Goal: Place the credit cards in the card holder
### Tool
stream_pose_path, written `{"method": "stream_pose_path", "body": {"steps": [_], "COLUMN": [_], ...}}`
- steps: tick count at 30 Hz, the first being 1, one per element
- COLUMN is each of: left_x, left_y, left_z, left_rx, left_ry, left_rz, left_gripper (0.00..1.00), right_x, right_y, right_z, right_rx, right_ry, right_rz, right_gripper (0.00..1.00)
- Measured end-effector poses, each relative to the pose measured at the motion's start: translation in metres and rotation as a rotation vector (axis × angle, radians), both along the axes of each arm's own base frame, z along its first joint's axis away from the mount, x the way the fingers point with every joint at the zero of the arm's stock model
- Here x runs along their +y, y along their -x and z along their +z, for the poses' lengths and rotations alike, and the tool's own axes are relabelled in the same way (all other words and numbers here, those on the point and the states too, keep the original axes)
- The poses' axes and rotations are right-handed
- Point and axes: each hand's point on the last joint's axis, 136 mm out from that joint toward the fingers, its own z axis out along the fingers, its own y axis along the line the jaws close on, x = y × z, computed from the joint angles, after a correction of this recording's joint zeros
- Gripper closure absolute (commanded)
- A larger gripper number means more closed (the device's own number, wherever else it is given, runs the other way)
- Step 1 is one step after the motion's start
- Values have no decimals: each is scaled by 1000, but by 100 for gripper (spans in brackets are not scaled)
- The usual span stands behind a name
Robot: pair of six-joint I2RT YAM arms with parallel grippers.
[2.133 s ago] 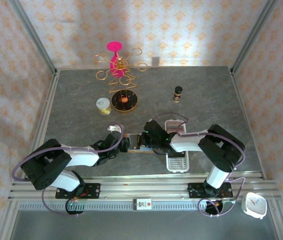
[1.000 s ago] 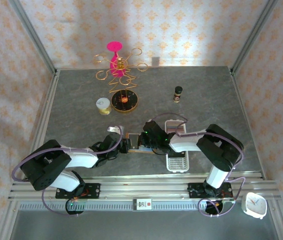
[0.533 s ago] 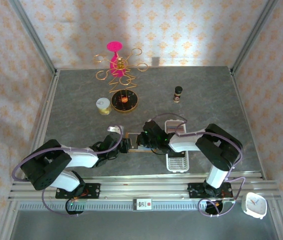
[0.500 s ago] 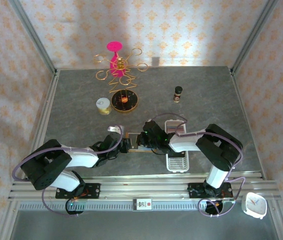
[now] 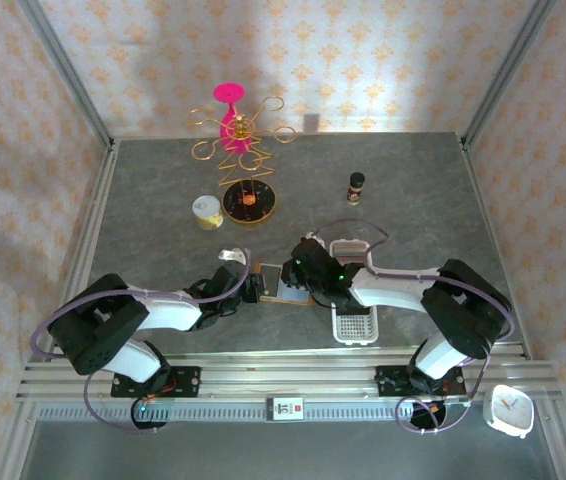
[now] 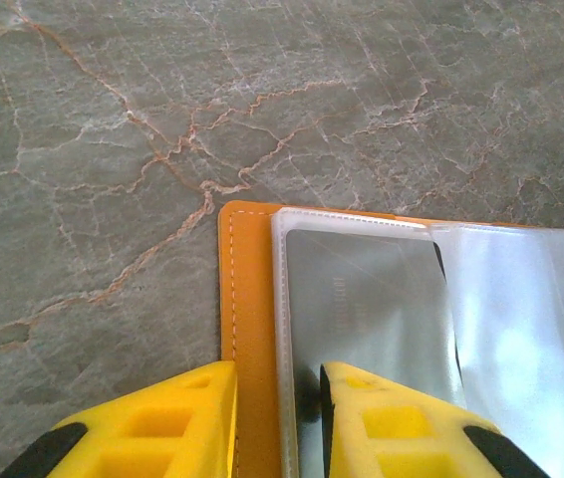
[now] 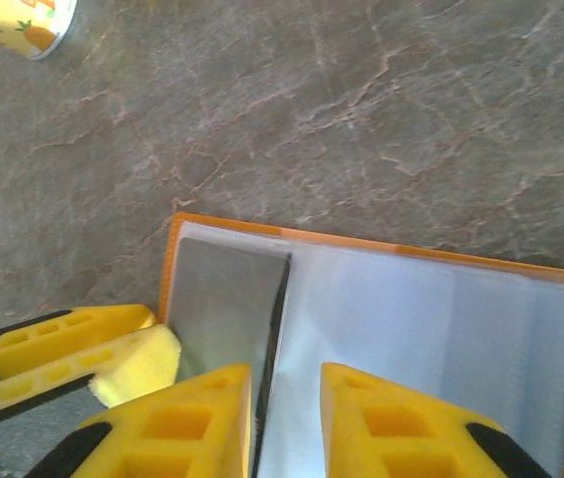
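Note:
The orange card holder lies open and flat on the table between both arms. A grey credit card sits under the clear sleeve of its left half, a thin dark edge showing along the card's right side. My left gripper stands slightly open, its fingers straddling the holder's orange left edge; one fingertip rests on the sleeve. My right gripper is open just above the holder's middle, nothing pinched, with the card's dark edge beside its left finger.
A long white slotted tray lies just right of the holder. Further back stand a yellow can, a round dish, a gold wire stand with a pink top and a small brown bottle.
My right gripper has gone from shut to open over the holder, and the right arm's elbow has swung out to the right. The left arm has stayed put.

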Motion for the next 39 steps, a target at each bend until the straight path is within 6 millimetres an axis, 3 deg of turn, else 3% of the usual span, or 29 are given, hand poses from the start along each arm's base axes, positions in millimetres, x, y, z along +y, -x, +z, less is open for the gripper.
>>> {"method": "stream_pose_path", "body": {"steps": [27,39], "left_x": [0,0], "left_y": [0,0], "left_z": [0,0], "left_rx": [-1,-1], "left_ry": [-1,-1], "left_rz": [2,2], "left_gripper": [74,74], "right_x": [-16,-8], "right_y": [10,9], "right_z": [-27,-27], "right_rx": [46,49], "right_ry": [85,51], "right_rz": [-40,-39], "right_gripper": [62,61]}}
